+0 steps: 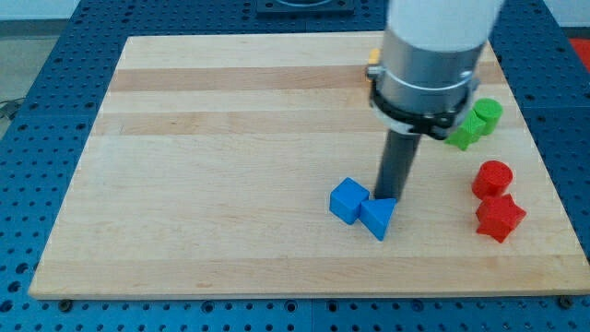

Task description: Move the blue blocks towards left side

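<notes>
My tip (389, 196) touches the blue triangle (379, 218)'s top edge; the blue cube (348, 200) sits just left. No jaws exist to open or close.

Robotics lab, blue perforated bench (55, 83); wooden board (230, 166), robot arm (433, 55)

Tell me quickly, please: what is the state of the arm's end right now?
No gripper: only a rod. My tip holds nothing; it sits just above the blue triangle, to the right of the blue cube.
</notes>
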You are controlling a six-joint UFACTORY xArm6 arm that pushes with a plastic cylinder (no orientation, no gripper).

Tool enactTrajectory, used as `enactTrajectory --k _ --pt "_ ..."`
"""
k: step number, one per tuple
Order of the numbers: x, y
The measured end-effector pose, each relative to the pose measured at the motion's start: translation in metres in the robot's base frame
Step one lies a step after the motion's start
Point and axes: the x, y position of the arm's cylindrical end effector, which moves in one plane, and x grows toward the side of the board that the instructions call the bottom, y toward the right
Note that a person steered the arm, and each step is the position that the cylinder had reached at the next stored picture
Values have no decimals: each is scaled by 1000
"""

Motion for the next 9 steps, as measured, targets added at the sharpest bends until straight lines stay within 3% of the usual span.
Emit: enactTrajectory --k 3,4,5,9 --pt "-3 -60" --pt "-42 -13" --pt "-49 36" --pt "-1 37"
